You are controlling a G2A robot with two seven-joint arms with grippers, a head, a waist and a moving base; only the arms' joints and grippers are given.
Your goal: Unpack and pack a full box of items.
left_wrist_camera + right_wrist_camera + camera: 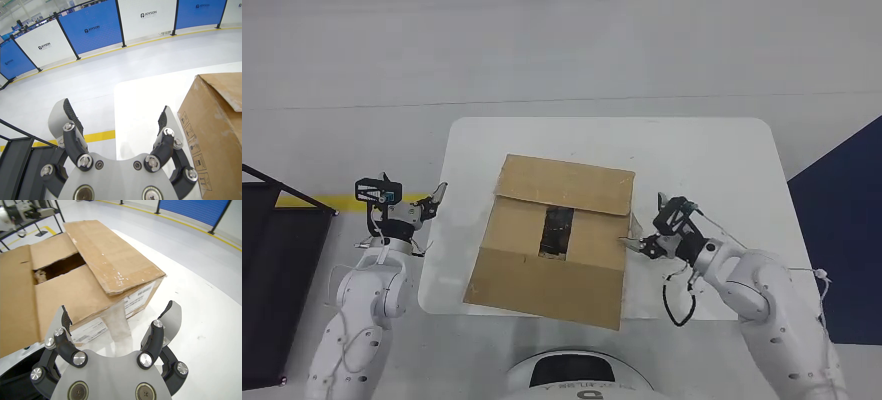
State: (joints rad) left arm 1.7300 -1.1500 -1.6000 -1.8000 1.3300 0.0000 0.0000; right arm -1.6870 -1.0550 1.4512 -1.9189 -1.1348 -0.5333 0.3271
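Box (557, 240) sits mid-table (722, 150), with its near side close to the table's near edge. Flaps (567, 185) are folded down but not sealed, and a dark slot (557, 230) is open in the middle of the top. Contents are barely visible through it. The right wrist view shows loose clear tape (117, 321) hanging down the box's right end, and the far flap's corner sits slightly lifted.

Left gripper (434, 195) is at the table's left edge, apart from the box, fingers spread, holding nothing. Right gripper (637, 243) is just beside the box's right end, fingers spread, also empty. Can't tell whether a tip touches the cardboard.

Judgement: unpacking hasn't started, flaps need opening first.

Risks from here:
- Nothing braces the box. A one-sided lift on a flap from the right could slide or tip it toward the near edge.
- The flaps overlap, so pulling an under flap first would jam it or tear it.
- Leftover tape may still bond a flap to the end face. A hard pull would then drag the whole box.
- The slot is narrow. Spread fingers going in would catch on the flap edges.
- Contents are unseen, so a blind grasp may crush or snag something.
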